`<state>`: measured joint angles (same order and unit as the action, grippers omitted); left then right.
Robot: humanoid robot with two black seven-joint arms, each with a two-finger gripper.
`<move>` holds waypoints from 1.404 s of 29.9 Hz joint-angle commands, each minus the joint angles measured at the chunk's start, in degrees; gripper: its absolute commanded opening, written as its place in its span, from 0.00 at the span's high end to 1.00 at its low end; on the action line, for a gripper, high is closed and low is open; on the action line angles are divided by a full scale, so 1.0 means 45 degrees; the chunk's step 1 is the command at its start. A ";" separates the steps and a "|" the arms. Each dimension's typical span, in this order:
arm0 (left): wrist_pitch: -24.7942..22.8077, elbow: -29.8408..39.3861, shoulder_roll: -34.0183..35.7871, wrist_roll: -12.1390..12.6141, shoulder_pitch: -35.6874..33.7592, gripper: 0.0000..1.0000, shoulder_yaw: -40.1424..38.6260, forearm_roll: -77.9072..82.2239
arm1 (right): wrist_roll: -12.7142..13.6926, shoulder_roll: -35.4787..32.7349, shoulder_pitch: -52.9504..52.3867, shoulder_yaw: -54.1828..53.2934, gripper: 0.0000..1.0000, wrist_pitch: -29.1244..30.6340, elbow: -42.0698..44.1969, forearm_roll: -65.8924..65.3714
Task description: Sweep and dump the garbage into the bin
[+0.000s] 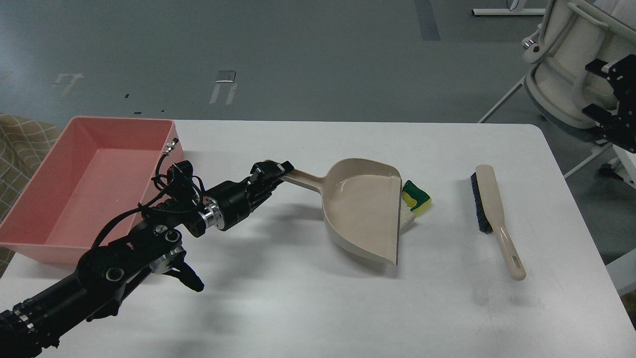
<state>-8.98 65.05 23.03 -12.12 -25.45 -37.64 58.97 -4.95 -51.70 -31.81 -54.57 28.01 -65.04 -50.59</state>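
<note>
Beige dustpan (pixel 365 214) sits pinched by its handle in our left gripper (pixel 278 171), lip touching the sponge (pixel 416 197) and bread slice (pixel 407 221); next we need the brush (pixel 492 209), then the pink bin (pixel 74 184) at far left.

We count one desk (pixel 298 308), white, carrying everything else. On it sits one pink bin (pixel 59 199). There is one beige dustpan (pixel 360 211) and one beige brush (pixel 492 209) with dark bristles. We count two pieces of garbage: one sponge (pixel 416 196), yellow with a green side, and one white bread slice (pixel 407 221), only partly showing past the dustpan's edge. That makes five loose things on the desk in all. Of our own arms, one shows in full, with one hand (pixel 278 171) at its end; a second hand (pixel 616 117) shows at the right edge of the view.
</note>
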 commanded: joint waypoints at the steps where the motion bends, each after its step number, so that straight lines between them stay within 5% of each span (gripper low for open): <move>1: 0.0178 -0.0021 0.0058 -0.0003 -0.0106 1.00 0.0004 0.0001 | 0.0045 -0.0659 0.0039 0.1577 0.00 -0.0003 -0.1091 -0.0631; 3: 0.0218 -0.0060 0.0136 -0.0022 -0.0125 1.00 0.0004 0.0001 | 0.0259 -0.1069 0.0039 0.2184 0.00 -0.0003 -0.1522 -0.1256; 5: 0.0237 -0.0158 0.0175 -0.0042 -0.0164 1.00 0.0004 0.0001 | 0.1270 -0.1420 0.0116 0.2575 0.00 -0.0003 -0.1951 -0.1414; 9: 0.0237 -0.0178 0.0156 -0.0022 -0.0125 1.00 0.0004 -0.0018 | 0.2408 -0.1812 0.0117 0.2576 0.00 -0.0003 -0.2518 -0.1434; 17: 0.0550 -0.0217 0.0156 -0.0022 -0.0145 1.00 0.0004 -0.0018 | 0.2467 -0.3022 0.0428 0.2635 0.03 -0.0003 -0.4333 -0.1492; 23: 0.0550 -0.0217 0.0176 -0.0061 -0.0145 1.00 0.0004 -0.0018 | 0.2565 -0.3532 0.0761 0.2654 0.16 -0.0003 -0.5078 -0.2057; 32: 0.0589 -0.0217 0.0137 -0.0061 -0.0067 1.00 0.0004 -0.0018 | 0.2682 -0.3220 0.1757 0.2693 0.29 -0.0003 -0.5429 -0.2879; 42: 0.0666 -0.0217 0.0078 -0.0081 -0.0047 1.00 0.0004 -0.0018 | 0.3736 -0.1386 0.1894 0.3123 0.36 -0.0003 -0.5312 -0.3737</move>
<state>-6.18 64.07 23.44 -12.44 -25.68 -37.62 58.88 10.89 -60.53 -23.26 -40.83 28.01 -89.15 -66.27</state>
